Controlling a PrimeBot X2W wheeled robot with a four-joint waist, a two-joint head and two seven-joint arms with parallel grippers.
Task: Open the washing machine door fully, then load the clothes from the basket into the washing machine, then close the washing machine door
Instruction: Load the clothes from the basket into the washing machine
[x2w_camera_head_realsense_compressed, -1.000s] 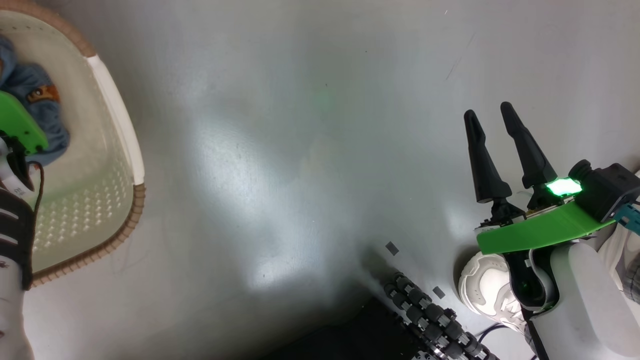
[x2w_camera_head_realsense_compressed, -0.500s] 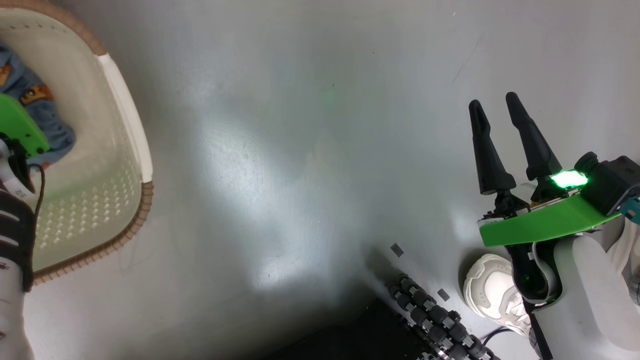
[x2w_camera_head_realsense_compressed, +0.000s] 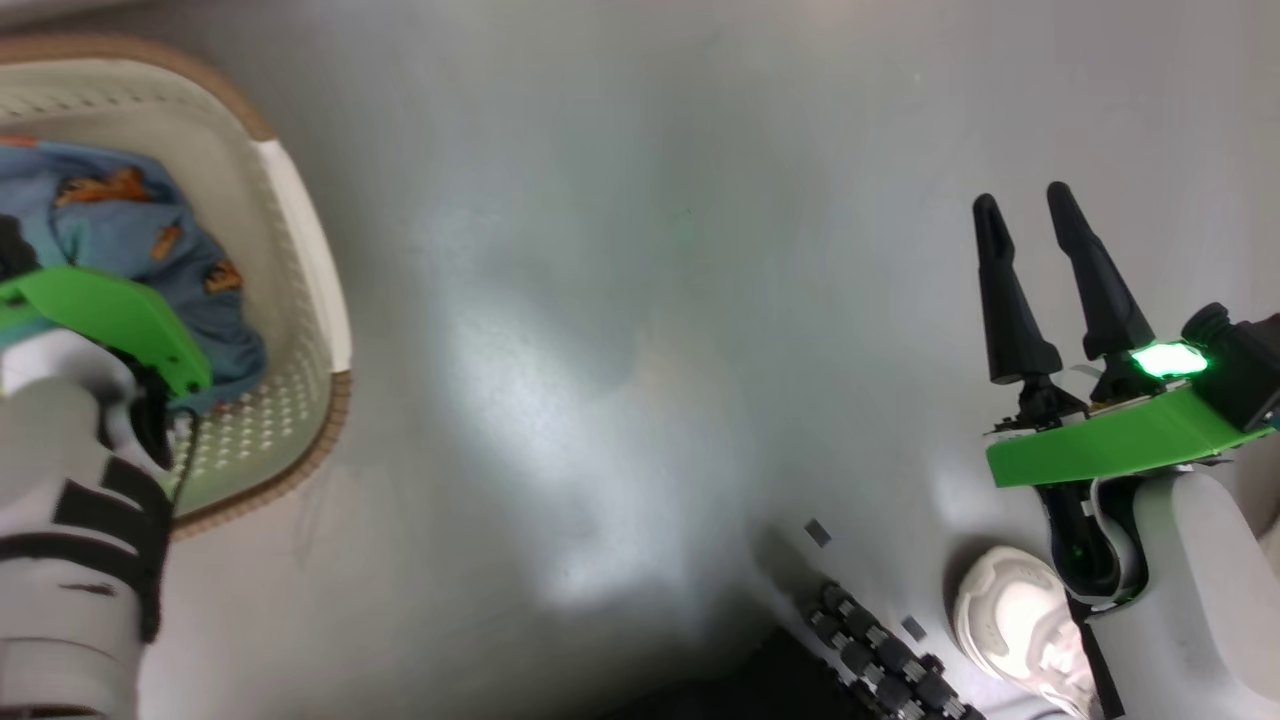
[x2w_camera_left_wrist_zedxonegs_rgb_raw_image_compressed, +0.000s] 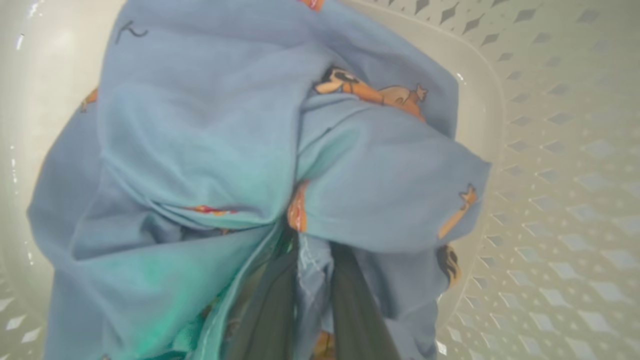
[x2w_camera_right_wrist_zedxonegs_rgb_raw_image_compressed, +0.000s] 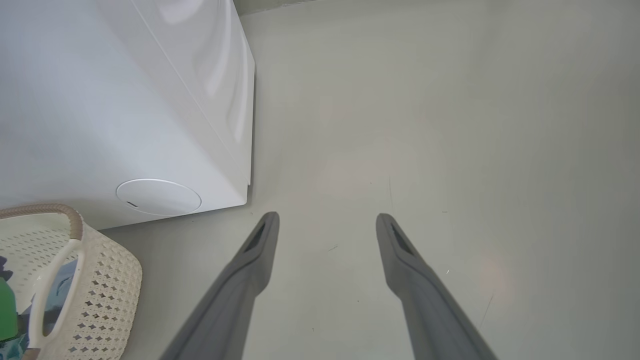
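Your left gripper (x2w_camera_left_wrist_zedxonegs_rgb_raw_image_compressed: 311, 255) is clamped on a fold of the clothes (x2w_camera_left_wrist_zedxonegs_rgb_raw_image_compressed: 210, 150); its two dark fingers (x2w_camera_left_wrist_zedxonegs_rgb_raw_image_compressed: 270, 307) run up into the light blue fabric, which bunches round them. The garment lies inside the basket (x2w_camera_left_wrist_zedxonegs_rgb_raw_image_compressed: 550, 150), so I judge it gripped but not yet carried out. Your right gripper (x2w_camera_right_wrist_zedxonegs_rgb_raw_image_compressed: 325, 220) stands wide apart and empty over bare floor (x2w_camera_right_wrist_zedxonegs_rgb_raw_image_compressed: 450, 125); the washing machine (x2w_camera_right_wrist_zedxonegs_rgb_raw_image_compressed: 100, 100) is near it, its round cover (x2w_camera_right_wrist_zedxonegs_rgb_raw_image_compressed: 158, 196) just beside the basket rim.

Progress: loading is begun and the first grasp is made; transfer to the drum and closing the washing machine door remain; whether that door is fully open cannot be told.

Against the earlier frame: the head camera has shifted, so the basket sits further into view and more of the garment shows; the left jaws have gone from spread to pinched; the right gripper's pose has shifted slightly.
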